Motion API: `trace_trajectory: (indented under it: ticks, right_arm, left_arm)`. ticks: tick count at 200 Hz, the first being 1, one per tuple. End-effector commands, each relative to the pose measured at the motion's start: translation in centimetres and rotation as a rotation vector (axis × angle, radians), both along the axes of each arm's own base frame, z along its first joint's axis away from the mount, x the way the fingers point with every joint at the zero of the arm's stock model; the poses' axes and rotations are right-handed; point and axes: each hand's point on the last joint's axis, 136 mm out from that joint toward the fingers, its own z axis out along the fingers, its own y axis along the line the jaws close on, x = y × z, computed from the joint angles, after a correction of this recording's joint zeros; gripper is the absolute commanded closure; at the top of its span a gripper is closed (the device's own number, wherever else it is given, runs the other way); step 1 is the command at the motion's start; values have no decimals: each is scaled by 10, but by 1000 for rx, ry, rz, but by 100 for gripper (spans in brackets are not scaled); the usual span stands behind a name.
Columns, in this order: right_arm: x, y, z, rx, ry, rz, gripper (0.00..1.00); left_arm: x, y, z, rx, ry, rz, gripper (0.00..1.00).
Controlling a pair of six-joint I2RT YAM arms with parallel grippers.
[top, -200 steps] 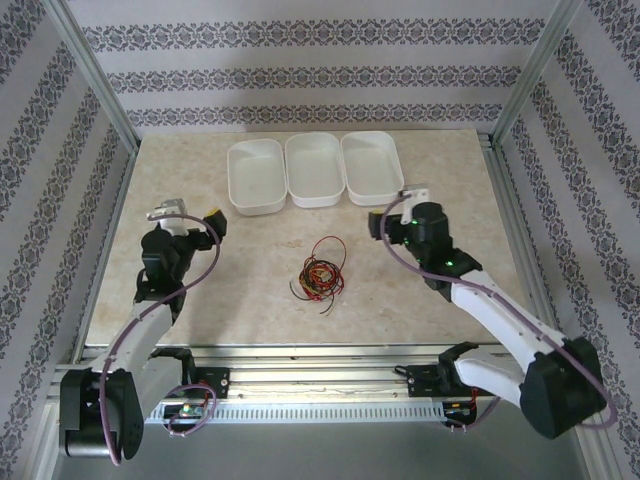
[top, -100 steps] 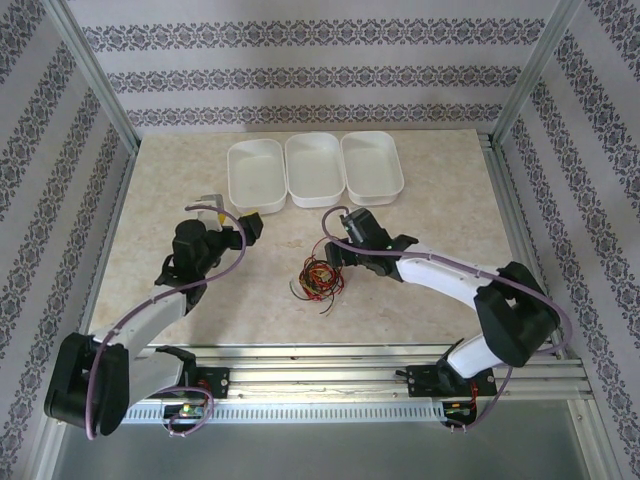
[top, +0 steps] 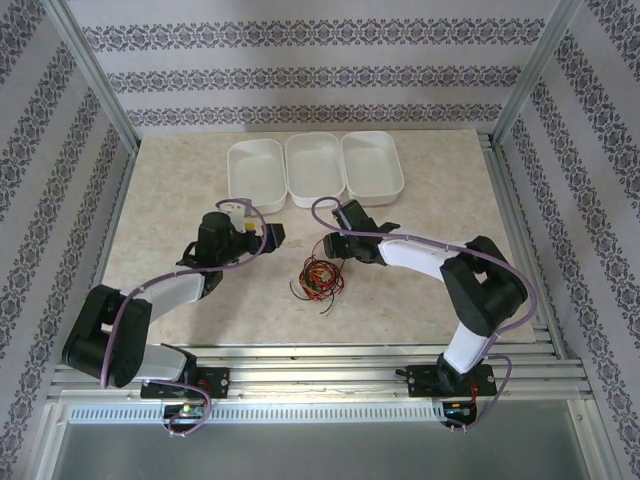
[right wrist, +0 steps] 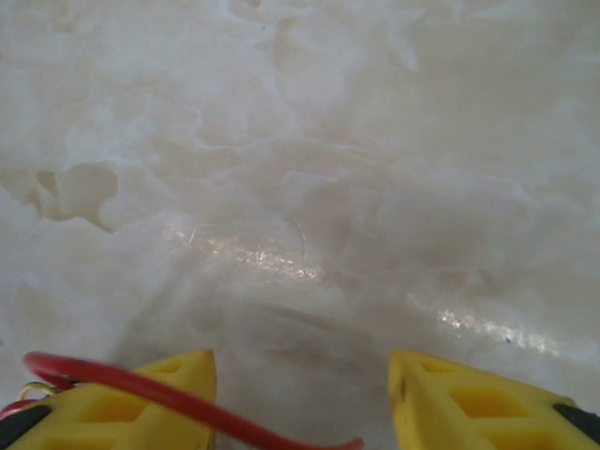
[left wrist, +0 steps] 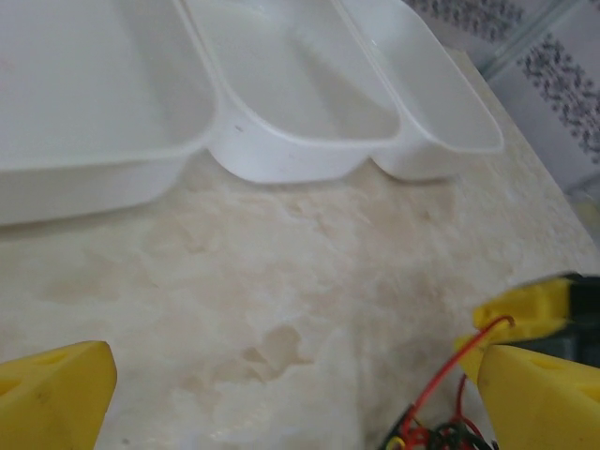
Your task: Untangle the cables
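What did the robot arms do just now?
Both arms swung inward toward the cables. The right gripper came down at the tangle's far edge, a red wire across its finger; the left gripper is still moving, short of it, open. Nothing looks grabbed yet. The cables and three trays stayed put.

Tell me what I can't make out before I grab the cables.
1. Top view: cables too thin to trace which strand crosses which.
2. Left wrist view: the same cables are cut off by the bottom edge.
3. Right wrist view: red wire runs off the bottom edge; where it leads is unseen.
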Motion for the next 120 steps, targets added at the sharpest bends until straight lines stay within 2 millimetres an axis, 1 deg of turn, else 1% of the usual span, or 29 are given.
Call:
trace_trajectory:
  ticks: [1,20,28,37,51,61,84,107,120]
  right_arm:
    - [7,13,15,24,-35,22,57]
    - [7,15,27,30,-56,42,68]
    - [6,15,32,29,-57,46,75]
    - [5,15,39,36,-65,48,80]
    - [3,15,50,50,-80,49,85]
    - [3,14,61,65,-99,45,90]
    - [3,13,93,105,-155,32,100]
    - [3,13,125,127,-206,31,100]
    - [1,16,139,133,-227,49,100]
  left_arm:
    - [-10,-26,-1,28,27,-122,1]
    - [-22,-42,-3,63,18,-235,1]
    - [-27,-47,-2,69,9,-283,1]
    - [-30,-49,-1,85,1,-319,0]
    - [-32,-50,-1,103,-4,-345,7]
    - [-34,-54,1,104,-11,-375,11]
    - [-34,-59,-1,97,-4,-411,12]
    - [-32,-69,3,50,-14,-449,13]
    - [-31,-75,5,22,-25,-469,15]
